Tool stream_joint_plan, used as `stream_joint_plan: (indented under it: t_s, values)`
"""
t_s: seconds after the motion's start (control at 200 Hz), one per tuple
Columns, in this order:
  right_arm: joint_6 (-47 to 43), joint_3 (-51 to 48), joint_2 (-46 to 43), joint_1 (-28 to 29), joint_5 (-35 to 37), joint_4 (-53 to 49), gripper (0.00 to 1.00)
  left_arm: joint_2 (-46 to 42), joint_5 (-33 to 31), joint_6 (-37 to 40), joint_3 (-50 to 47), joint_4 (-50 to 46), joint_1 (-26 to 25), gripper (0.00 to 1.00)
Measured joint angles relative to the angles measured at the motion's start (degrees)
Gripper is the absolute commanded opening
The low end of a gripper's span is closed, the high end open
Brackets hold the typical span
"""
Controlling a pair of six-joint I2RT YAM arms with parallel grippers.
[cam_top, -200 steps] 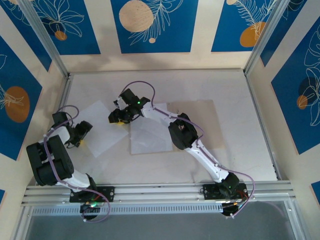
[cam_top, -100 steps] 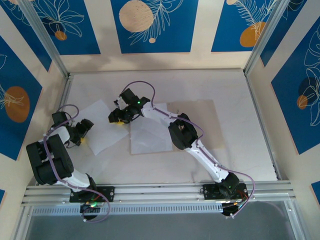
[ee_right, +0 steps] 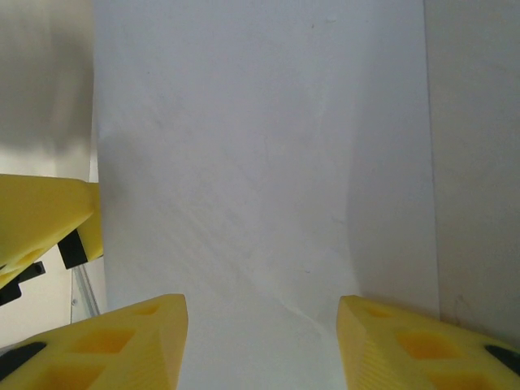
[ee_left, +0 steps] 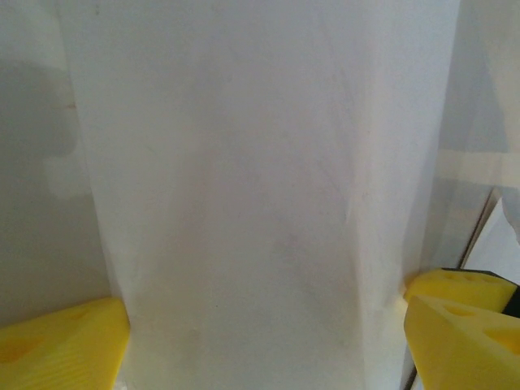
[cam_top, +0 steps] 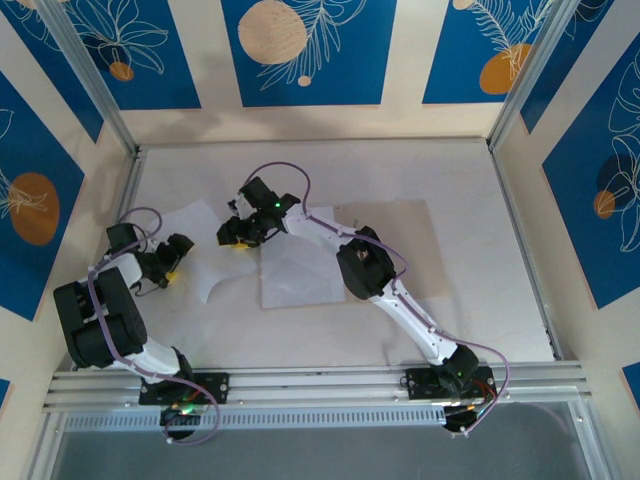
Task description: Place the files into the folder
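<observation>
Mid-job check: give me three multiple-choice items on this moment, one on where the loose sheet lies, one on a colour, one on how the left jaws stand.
1. Where does the loose sheet lie?
A. left of the folder, by the left gripper
B. at the table's right edge
C. on the near rail

2. What colour are the fingers of the right gripper?
A. black
B. yellow
C. blue

3. How do the left jaws stand?
A. shut on the folder
B. shut on nothing
C. apart, white paper between them

Answers: 1 A, the top view shows it beside the left gripper; 2 B, the right wrist view shows yellow; 3 C, the left wrist view shows a wide gap spanned by paper.
</observation>
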Motion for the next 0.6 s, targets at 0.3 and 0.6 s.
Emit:
stream_joint_plan:
  t_s: [0.3,0.6]
  values:
    - [0.4,0.0,0.0,0.0,-0.2,0.1,0.52,0.7,0.1,-2.1,-0.1,1.4,-1.2,0.79]
    - [0.4,-0.2,0.0,0.0,-0.5,0.2,0.5,1.9,0.6,-4.8,-0.1,2.9,-2.4,0.66]
